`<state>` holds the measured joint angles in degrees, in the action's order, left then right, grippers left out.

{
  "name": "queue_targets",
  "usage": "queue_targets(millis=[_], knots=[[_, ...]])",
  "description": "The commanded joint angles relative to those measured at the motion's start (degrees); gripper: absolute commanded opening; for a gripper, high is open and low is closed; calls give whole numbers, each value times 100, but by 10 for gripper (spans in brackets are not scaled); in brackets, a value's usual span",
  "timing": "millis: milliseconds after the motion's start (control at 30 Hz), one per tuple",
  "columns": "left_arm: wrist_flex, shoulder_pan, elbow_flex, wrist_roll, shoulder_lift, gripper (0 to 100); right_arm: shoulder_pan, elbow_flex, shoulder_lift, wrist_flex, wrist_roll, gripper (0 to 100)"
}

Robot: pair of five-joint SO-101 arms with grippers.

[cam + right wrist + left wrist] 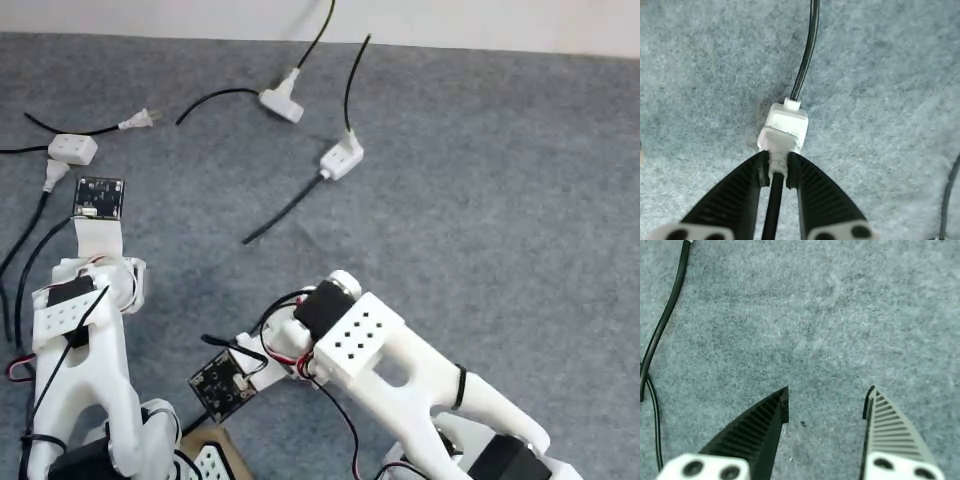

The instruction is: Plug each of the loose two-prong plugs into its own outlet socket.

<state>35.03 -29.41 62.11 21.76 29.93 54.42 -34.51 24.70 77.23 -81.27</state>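
1. Grip: right claw (776, 162) is clamped on the white plug (774, 146) at lower centre of the right wrist view, pinching it just where its black lead (772, 210) leaves.
2. Position: the plug's nose touches the white socket (788, 120) at frame centre. Whether the prongs are fully home cannot be told.
3. Alignment: keep plug, socket and socket cable (805, 55) on one line. Any tilt would likely bind the prongs.
4. Push: drive straight along that line. The socket lies free on the grey bench (890, 100) and will probably slide, so press slightly downward too.
5. Support: left claw (829, 390) hangs apart over bare bench, holding nothing. It could brace the socket's far end.
6. Remaining: a loose plug (140, 120), prongs bare, lies at upper left of the high view.
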Motion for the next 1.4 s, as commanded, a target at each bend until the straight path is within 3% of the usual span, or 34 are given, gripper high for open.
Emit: queue_targets(millis=[0, 867, 1133, 1367], knots=[[-62, -31, -48, 53, 189, 259, -224, 163, 163, 57, -220, 9], [193, -31, -171, 53, 233, 259, -295, 92, 92, -312, -255, 9], [1143, -31, -1200, 26, 233, 259, -207, -215, 101, -330, -255, 9], [1363, -31, -1622, 18, 233, 259, -207, -268, 92, -409, -255, 9]])
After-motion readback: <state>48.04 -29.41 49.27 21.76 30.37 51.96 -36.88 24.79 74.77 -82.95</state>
